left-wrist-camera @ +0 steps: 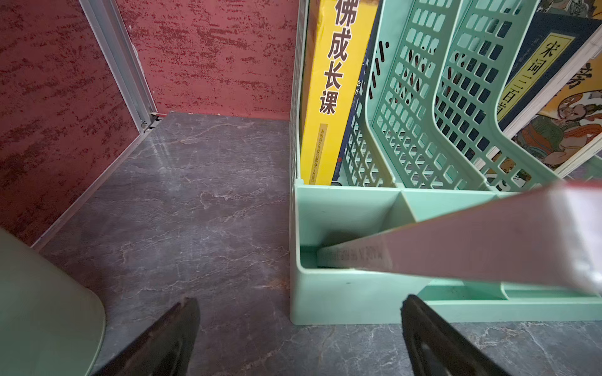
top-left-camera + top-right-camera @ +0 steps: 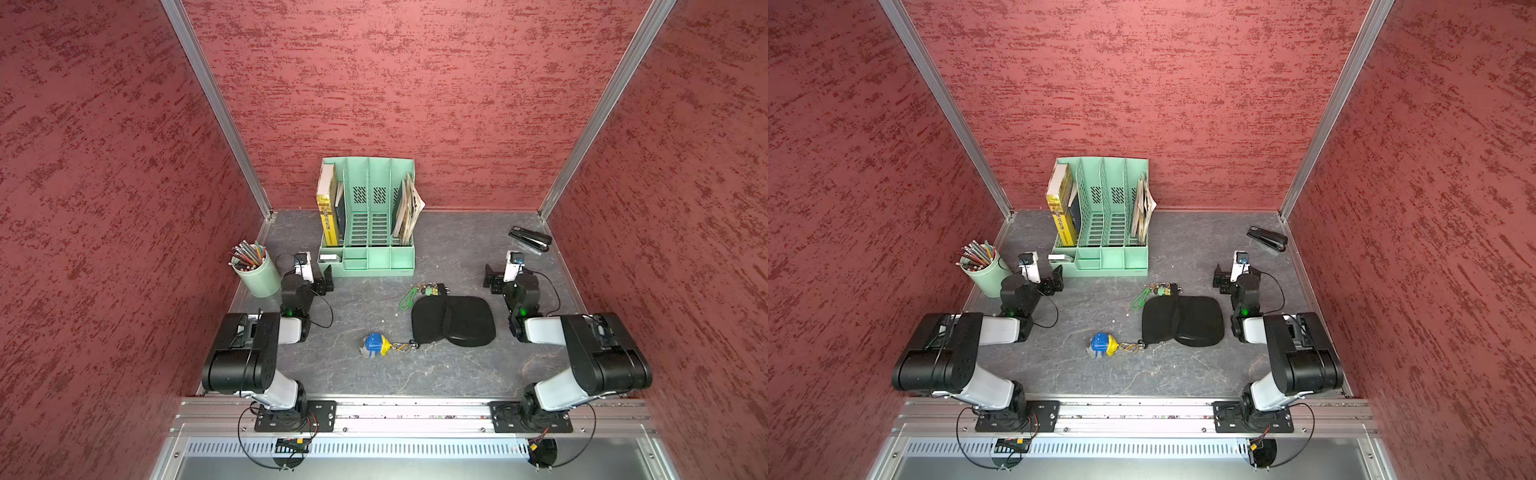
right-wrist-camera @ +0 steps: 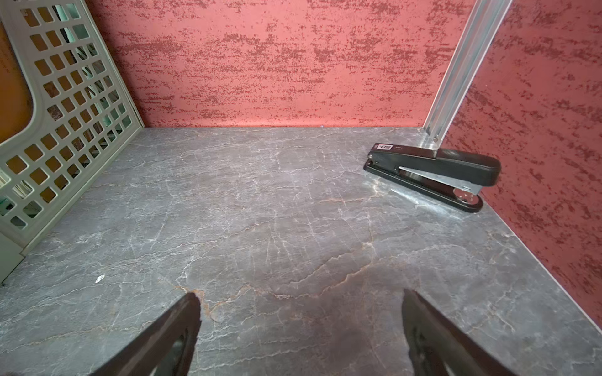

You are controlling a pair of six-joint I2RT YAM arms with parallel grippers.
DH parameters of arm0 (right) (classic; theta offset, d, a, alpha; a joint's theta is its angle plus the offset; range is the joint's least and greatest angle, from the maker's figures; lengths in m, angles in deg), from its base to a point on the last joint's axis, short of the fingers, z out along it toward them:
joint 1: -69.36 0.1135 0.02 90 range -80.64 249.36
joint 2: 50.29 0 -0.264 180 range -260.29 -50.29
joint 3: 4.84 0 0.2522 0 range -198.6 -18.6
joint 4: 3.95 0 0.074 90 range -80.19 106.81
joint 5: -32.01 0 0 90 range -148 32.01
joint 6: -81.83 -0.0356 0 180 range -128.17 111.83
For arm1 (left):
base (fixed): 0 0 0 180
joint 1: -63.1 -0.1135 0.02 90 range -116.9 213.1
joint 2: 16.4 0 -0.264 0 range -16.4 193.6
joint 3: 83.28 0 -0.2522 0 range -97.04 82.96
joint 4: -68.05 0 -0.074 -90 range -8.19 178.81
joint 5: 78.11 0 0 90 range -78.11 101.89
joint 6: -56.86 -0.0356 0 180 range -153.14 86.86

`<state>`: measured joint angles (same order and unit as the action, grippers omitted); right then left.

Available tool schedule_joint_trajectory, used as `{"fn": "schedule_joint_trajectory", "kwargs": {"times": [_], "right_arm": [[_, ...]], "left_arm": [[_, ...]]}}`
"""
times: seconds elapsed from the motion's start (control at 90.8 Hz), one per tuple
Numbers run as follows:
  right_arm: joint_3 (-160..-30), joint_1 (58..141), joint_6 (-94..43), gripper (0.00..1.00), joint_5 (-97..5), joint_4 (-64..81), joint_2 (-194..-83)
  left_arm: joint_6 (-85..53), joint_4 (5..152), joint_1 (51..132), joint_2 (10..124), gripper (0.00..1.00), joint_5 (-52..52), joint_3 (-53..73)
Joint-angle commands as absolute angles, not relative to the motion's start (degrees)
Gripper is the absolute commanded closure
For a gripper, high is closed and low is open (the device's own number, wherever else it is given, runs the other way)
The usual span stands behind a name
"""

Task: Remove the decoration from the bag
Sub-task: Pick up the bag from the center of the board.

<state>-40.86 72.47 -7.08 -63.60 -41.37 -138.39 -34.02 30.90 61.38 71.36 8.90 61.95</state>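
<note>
Left gripper (image 1: 299,304) and right gripper (image 3: 301,298) agape, empty, parked clear of bag (image 2: 455,320); blue-yellow charm (image 2: 374,345) lies beside it, apparently tethered by gold clasp (image 2: 401,346).

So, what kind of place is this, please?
Likely a staged office desk for robot trials: a green file organizer holding books, a cup of pencils and a black stapler stand on it.

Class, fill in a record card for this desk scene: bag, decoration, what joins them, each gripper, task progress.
bag: black pouch, lying flat on the table
decoration: blue, yellow and grey figure beside the bag's near corner
link: gold clip, seemingly hooked to the bag
left gripper: open, empty, facing the green file rack
right gripper: open, empty, facing the stapler
task progress: not begun; decoration not yet removed
</note>
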Motion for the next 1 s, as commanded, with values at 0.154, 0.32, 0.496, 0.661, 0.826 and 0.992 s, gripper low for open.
{"fn": "schedule_joint_trajectory", "kwargs": {"times": [0.154,0.32,0.496,0.661,0.826,0.992], "right_arm": [[-40.47,72.13,-6.67,0.02,-62.84,-42.62,-138.68],[-40.45,72.14,-6.67,0.01,-62.90,-42.61,-138.67],[-40.25,72.14,-6.69,0.02,-62.88,-43.01,-138.45],[-44.06,72.17,-7.24,0.02,-64.62,-27.90,-127.32],[-60.27,72.10,-19.90,0.02,-68.73,6.19,-117.26],[-72.88,72.10,-31.26,0.02,-51.45,29.02,-115.87]], "left_arm": [[-34.01,31.14,61.01,71.33,0.00,8.16,61.08],[-34.01,31.10,60.94,71.33,0.00,8.14,61.08],[-34.17,30.95,60.97,71.08,0.00,7.67,61.33],[-32.57,46.51,62.52,59.42,0.00,13.21,58.08],[-15.87,67.84,62.52,47.72,0.00,22.40,52.41],[-0.61,74.69,59.06,39.04,0.00,7.53,51.12]]}}
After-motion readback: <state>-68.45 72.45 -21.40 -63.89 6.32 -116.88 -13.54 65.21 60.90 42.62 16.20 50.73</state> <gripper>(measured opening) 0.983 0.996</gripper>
